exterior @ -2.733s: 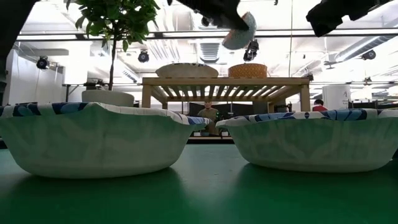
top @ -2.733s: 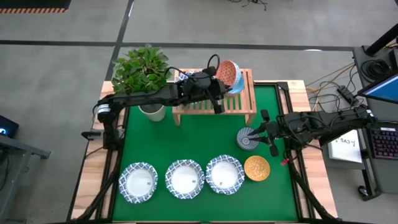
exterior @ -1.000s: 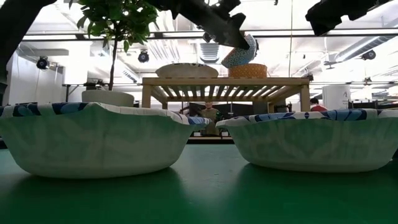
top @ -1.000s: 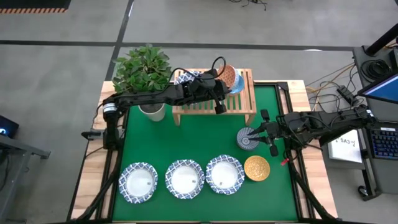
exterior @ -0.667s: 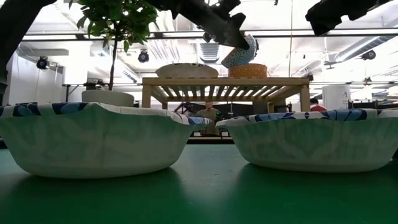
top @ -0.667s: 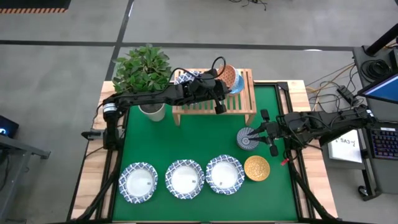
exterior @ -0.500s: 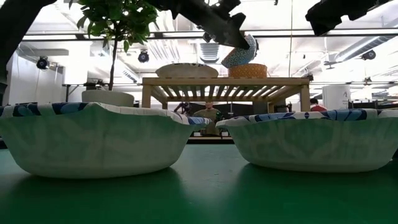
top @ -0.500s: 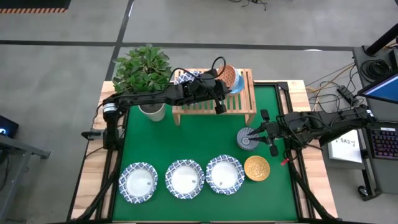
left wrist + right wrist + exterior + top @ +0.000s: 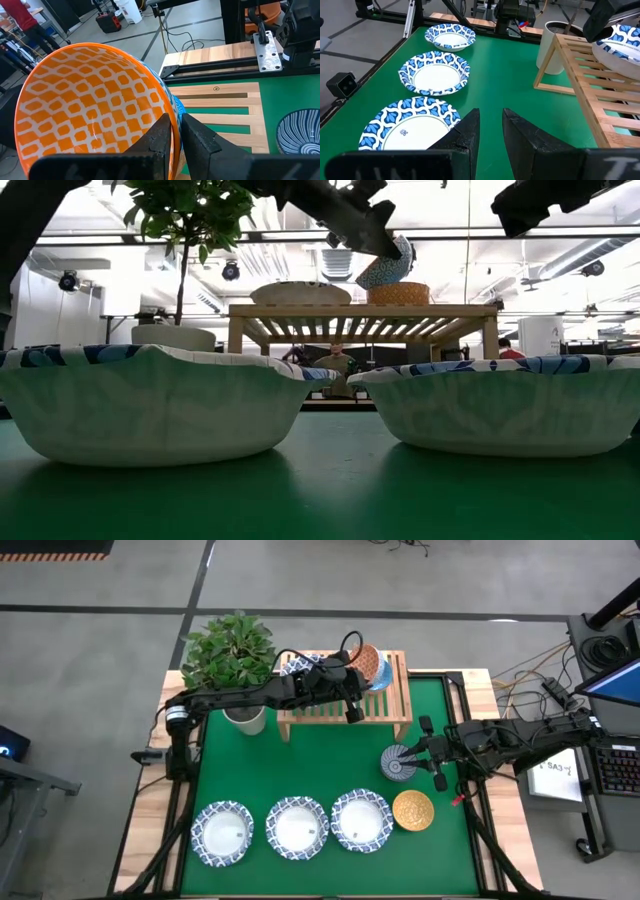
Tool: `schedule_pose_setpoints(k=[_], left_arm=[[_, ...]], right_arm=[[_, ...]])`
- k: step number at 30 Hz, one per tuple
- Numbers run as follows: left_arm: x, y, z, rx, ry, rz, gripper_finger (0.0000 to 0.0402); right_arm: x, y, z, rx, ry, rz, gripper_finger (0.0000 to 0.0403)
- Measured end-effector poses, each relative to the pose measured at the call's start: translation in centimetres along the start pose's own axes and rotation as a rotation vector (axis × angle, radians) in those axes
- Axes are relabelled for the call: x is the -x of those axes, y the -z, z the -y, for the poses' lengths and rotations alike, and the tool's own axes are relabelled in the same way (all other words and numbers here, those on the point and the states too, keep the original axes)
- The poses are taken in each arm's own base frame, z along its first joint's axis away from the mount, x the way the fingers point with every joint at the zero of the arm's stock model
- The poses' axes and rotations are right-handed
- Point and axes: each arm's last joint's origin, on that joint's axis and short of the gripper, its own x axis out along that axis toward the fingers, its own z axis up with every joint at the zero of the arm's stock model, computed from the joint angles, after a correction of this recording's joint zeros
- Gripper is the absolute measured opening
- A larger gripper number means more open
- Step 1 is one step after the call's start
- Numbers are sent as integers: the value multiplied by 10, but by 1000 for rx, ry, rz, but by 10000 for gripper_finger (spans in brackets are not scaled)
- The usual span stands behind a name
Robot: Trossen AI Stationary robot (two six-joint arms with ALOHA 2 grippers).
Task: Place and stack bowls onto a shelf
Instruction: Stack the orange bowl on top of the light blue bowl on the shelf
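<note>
My left gripper (image 9: 352, 678) reaches over the shelf (image 9: 395, 705) and is shut on a small tilted bowl (image 9: 95, 110). The bowl is orange-red with a white lattice inside. Light blue (image 9: 178, 107) shows just outside its rim, and its outside is light blue (image 9: 387, 262) in the low view. One bowl or two nested ones, I cannot tell. Under it an orange-tan latticed bowl (image 9: 398, 294) stands on the shelf, beside a wide white bowl (image 9: 298, 664). My right gripper (image 9: 425, 753) is part open, high above the table near the dark blue-grey bowl (image 9: 398, 762) in the high view. My left gripper pinches the bowl's rim (image 9: 169, 102), with one finger (image 9: 160, 137) inside the bowl and the other (image 9: 197, 137) outside. It comes slanting down from the table's left. The bowl is tilted, its low edge at the rim of the orange-tan bowl; whether they touch, I cannot tell.
Three wide white bowls (image 9: 222, 833) (image 9: 297, 828) (image 9: 362, 821) stand in a row near the table's near edge, with the golden yellow bowl (image 9: 412, 810) to their right. A potted plant (image 9: 232, 655) stands left of the shelf. Green mat lies bare between the shelf and the row.
Between the earliest frames and a second ago, my left gripper came down toward the shelf with the bowl, bringing it just above the orange-tan bowl. Over the last second nothing has visibly moved.
</note>
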Motion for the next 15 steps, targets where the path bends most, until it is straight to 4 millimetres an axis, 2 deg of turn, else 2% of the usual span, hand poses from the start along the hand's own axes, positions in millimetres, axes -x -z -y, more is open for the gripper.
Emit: schedule_pose_setpoints(k=[15], left_arm=[[0, 0, 0, 1, 0, 0, 23]], right_arm=[[0, 0, 0, 20, 5, 0, 73]])
